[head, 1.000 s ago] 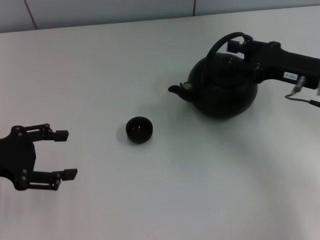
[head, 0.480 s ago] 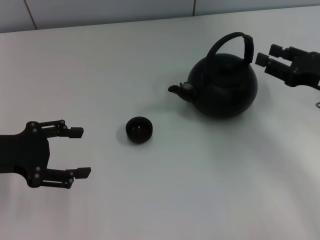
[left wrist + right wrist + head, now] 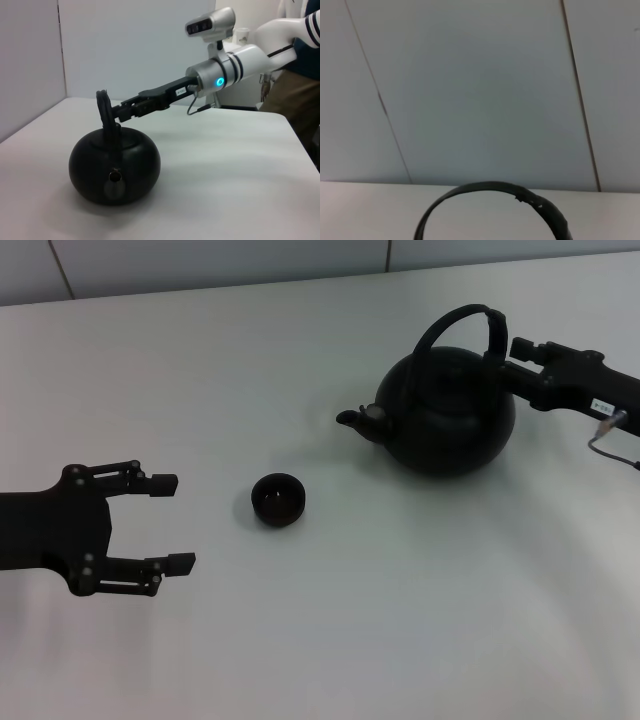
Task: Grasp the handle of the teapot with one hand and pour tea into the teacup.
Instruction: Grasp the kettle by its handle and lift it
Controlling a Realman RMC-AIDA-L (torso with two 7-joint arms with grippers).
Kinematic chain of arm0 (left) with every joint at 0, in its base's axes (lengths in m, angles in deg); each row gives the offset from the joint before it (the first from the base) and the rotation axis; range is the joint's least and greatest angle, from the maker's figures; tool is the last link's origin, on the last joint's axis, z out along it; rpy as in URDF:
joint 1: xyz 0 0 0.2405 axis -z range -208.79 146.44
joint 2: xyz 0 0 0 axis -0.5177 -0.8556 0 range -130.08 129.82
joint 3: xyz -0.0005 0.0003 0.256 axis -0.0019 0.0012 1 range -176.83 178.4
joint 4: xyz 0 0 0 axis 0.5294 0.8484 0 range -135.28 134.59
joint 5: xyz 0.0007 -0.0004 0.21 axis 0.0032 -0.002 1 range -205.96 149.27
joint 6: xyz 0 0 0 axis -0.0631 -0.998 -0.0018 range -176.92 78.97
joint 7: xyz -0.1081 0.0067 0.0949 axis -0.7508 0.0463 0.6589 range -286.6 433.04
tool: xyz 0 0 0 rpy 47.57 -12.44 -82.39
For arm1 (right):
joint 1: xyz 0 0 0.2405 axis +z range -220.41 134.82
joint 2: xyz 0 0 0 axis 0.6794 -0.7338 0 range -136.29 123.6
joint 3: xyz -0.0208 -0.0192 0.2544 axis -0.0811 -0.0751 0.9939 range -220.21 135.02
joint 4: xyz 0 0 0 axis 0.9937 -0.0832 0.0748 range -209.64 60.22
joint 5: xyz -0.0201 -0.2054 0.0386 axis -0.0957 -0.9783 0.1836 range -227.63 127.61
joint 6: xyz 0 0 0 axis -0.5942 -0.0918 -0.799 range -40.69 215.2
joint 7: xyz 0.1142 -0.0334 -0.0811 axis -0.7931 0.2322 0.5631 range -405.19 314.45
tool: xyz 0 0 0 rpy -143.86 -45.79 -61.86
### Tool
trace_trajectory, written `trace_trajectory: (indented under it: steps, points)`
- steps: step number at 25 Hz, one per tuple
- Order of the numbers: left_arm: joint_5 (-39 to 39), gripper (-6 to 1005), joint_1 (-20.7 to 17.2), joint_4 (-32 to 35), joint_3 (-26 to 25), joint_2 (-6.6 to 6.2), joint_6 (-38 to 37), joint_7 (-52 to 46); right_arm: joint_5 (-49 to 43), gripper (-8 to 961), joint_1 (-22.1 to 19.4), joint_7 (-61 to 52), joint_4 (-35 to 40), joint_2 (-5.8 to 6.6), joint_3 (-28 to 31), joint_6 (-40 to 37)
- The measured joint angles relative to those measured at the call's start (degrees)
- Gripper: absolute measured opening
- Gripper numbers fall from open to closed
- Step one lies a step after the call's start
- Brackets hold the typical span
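Note:
The black teapot (image 3: pixel 447 418) stands at the right on the white table, its spout (image 3: pixel 350 418) facing the small black teacup (image 3: pixel 278 500). Its arched handle (image 3: pixel 458 317) rises over the lid and also shows as the handle (image 3: pixel 490 188) in the right wrist view. My right gripper (image 3: pixel 513 360) is open, its tips just beside the handle's right leg and not around it; from the left wrist camera the right gripper (image 3: pixel 120 113) sits close against the handle (image 3: pixel 104 107). My left gripper (image 3: pixel 172 523) hangs open and empty, left of the teacup.
The white table (image 3: pixel 380 620) ends at a pale wall at the back. A grey cable (image 3: pixel 612 445) loops off my right arm near the table's right side. A person (image 3: pixel 292 95) stands beyond the table in the left wrist view.
My right gripper moved back in towards the handle after pulling away to the right. My left gripper crept further right towards the teacup. Teapot and teacup stayed put.

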State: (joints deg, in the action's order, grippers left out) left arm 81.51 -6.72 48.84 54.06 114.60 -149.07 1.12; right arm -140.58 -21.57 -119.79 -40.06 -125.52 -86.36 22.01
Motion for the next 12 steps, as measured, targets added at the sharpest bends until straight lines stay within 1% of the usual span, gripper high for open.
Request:
trace_trajectory:
  steps: [5,10,12]
  points:
    - [0.2,860,0.2,-0.8,-0.2,0.14,0.3,-0.2,0.0,475,2.1,0.2,-1.7,-0.02,-0.1,3.4]
    - [0.3,860,0.3,-1.3,-0.2,0.26,1.0,-0.3,0.0,475,3.5,0.3,-2.6,-0.07,-0.2,5.3]
    - [0.2,860,0.4,-1.9,-0.2,0.42,3.0,-0.5,0.0,474,4.2,0.3,-3.2,-0.11,-0.1,6.4]
